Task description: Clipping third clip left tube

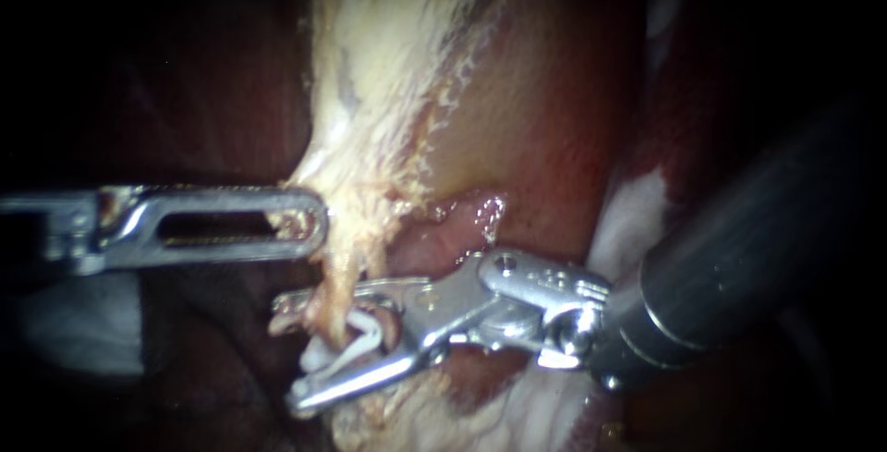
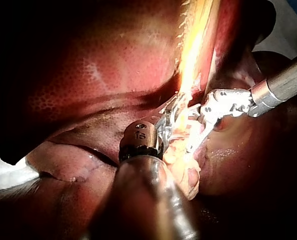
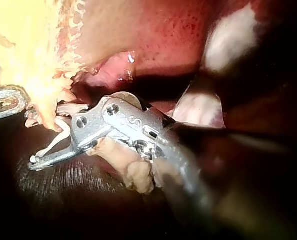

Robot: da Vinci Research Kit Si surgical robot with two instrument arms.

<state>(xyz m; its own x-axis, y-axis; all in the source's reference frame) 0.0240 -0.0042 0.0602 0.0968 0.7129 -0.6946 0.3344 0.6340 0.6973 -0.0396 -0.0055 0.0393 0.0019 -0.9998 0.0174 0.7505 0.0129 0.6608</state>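
Liver (image 2: pixel 88 65): is seen deep red, finely speckled.
Tissue strand (image 1: pixel 388 73): is seen pale yellow, fringed white.
Clip (image 1: pixel 356 346): is shown white.
Right instrument (image 1: pixel 288 355): silver metal, shaft dark grey.

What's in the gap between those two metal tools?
A pale stringy tube hangs between the left instrument and right instrument, with a white clip at its lower end; the endoscope view shows it.

No word, label, brand or sign can be read with certainty. The only markings are a stamped mark on the right instrument's metal joint and a small one on the dark metal collar (image 2: pixel 140 136) of the left instrument (image 2: pixel 168 117), seen in the left wrist view. It sits on the collar's face, just behind the instrument's metal tip, and is too small to make out.
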